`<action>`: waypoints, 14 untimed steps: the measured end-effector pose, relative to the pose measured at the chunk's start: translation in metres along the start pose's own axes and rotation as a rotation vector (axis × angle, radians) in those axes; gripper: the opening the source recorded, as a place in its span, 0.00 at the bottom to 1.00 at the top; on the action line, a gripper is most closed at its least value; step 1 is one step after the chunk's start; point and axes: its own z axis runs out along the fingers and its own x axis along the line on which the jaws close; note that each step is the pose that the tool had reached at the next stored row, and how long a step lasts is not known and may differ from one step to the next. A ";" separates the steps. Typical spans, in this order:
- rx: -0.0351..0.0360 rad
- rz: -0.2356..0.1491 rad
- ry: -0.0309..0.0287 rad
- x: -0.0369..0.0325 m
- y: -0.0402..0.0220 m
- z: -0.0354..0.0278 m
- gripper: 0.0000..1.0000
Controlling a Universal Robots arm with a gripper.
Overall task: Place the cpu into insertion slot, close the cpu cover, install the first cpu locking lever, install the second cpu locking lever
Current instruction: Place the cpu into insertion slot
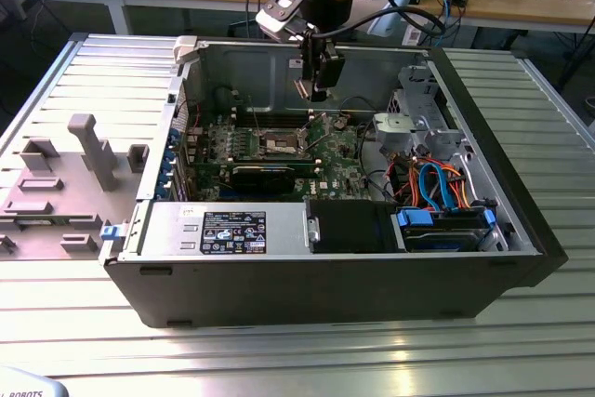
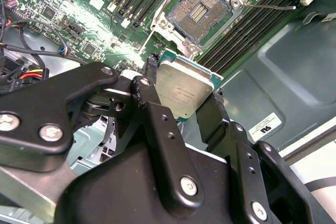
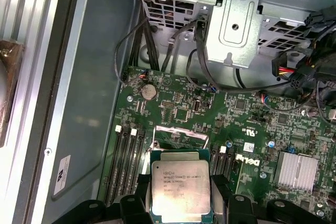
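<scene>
Silvery cpu point(image 3: 180, 182) clamped edgewise in claw point(image 2: 185, 82) — metal top facing wrist, near insertion slot point(image 2: 201, 10)

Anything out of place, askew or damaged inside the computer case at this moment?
Nothing stands out. The flat square silvery-grey cpu sits squarely between the gripper's jaws, above the green circuit board, and the dark square insertion slot is empty and looks intact.

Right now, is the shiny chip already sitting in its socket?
No, in the second wrist view the gripper holds the cpu off the board, and the insertion slot lies bare.
</scene>
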 end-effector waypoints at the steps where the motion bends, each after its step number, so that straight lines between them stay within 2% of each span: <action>1: 0.0000 0.001 0.0000 0.0000 0.0000 0.0000 0.54; 14: -0.0003 0.012 -0.0002 0.0000 0.0000 0.0002 0.54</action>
